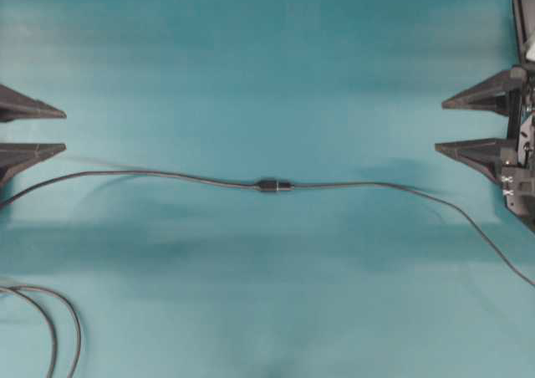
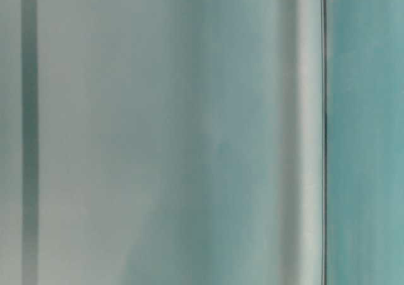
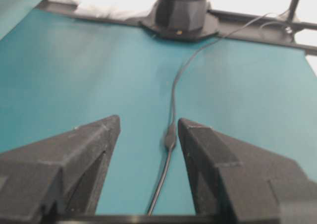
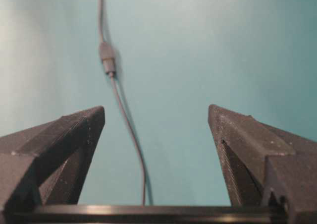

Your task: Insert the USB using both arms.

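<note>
The USB (image 1: 273, 185) lies mated at the teal desk's (image 1: 267, 60) centre, so the left end effector (image 1: 33, 131) at nine o'clock and the right end effector (image 1: 472, 127) at three gape wide, empty.

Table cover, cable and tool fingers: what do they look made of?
Table cover: teal, matte, soft shading with faint folds, likely fabric or a mat. Cable: thin, dark grey, smooth, likely rubber or plastic sheath. Left tool and right tool fingers: black, grainy, speckled surface, probably printed plastic.
</note>
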